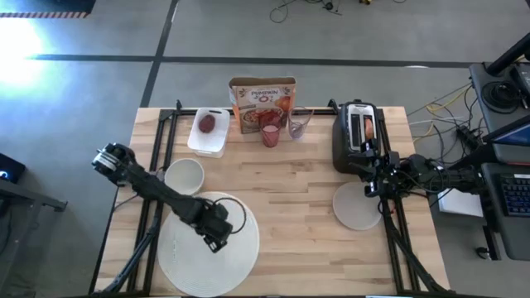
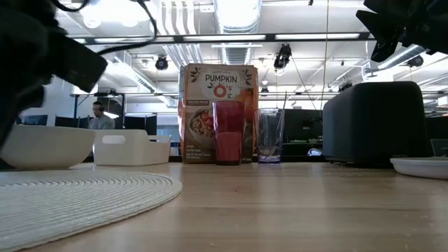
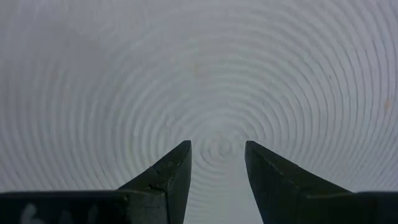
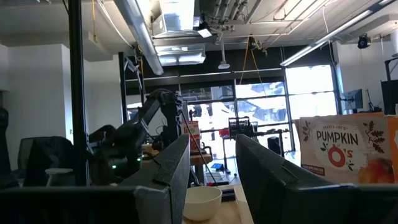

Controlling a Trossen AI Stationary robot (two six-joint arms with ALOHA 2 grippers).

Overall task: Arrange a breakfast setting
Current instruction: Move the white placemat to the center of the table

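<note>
- Desk [image 1: 290,199]: pale wood planks, carrying everything below.
- Placemat: white, round, finely ringed, at the front left of the desk. My left pincer [image 1: 217,242] hangs just over its middle, fingers [image 3: 168,177] parted with a narrow gap, holding nothing; the left wrist view shows only the ringed surface between them.
- Bowl [image 1: 184,175]: small, white, just behind the placemat on the left, upright.
- Tray [image 1: 209,136]: white, rectangular, at the back left, with the dark-red fruit [image 1: 206,123] lying in it.
- Cereal box [image 1: 262,103]: upright at the back centre, marked "Pumpkin O's".
- Pink cup [image 1: 270,135]: standing just in front of the box.
- Glass [image 1: 298,126]: clear, stemless, just beside the cup on its right.
- Toaster [image 1: 358,136]: dark, at the back right, with something browned showing in one slot; I cannot tell what it is.
- Small plate [image 1: 357,206]: pale, round, at the right, in front of the toaster, bare on top.
- My right pincer [image 1: 372,178]: raised between toaster and small plate, pointing across the desk toward the left arm, fingers [image 4: 171,171] apart and empty.
- Person [image 2: 101,115]: seated far behind the desk, seen in the low view.
</note>
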